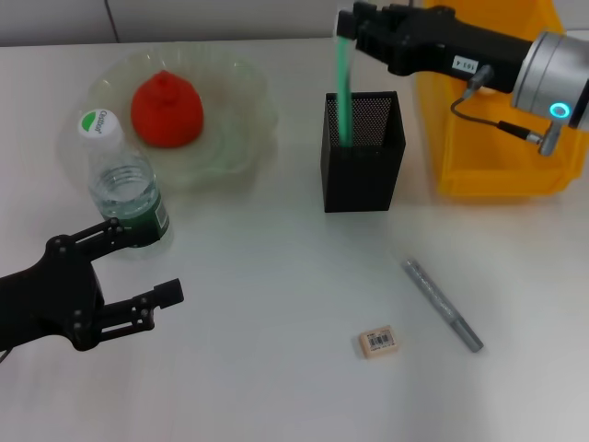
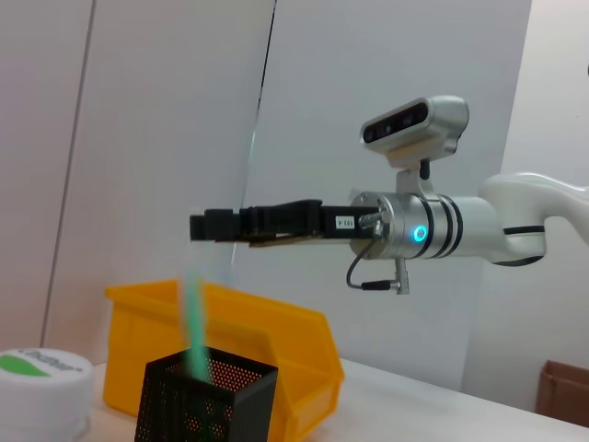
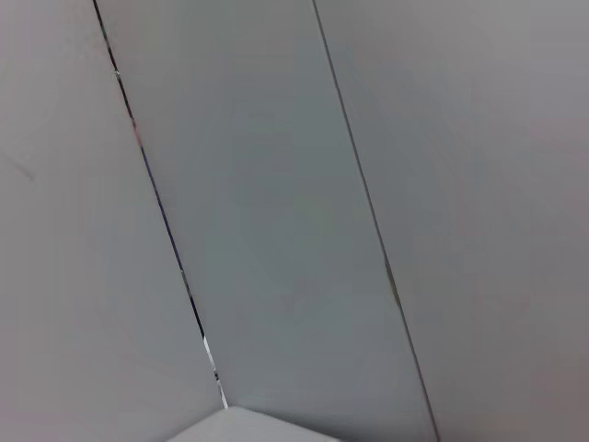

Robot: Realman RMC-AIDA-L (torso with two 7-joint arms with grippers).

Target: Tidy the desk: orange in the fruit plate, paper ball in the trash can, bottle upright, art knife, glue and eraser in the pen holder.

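Left of the pen holder point(image 1: 362, 152), the left pincer point(image 1: 138, 276) hovers spread wide beside the upright bottle point(image 1: 124, 184). Above the holder, the right pincer point(image 1: 354, 28) has the green stick point(image 1: 344, 92) dropping in blurred; whether it grips, I cannot tell. Best to lift straight up, clear of the mesh rim, then fetch the eraser point(image 1: 378, 342) lying nearer the robot than the holder.

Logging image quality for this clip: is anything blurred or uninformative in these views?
Head view: green stick over the pen holder is motion-smeared, the rest crisp. Left wrist view: same stick blurred, right gripper sharp. Right wrist view: only wall panels and a small corner of the desk.
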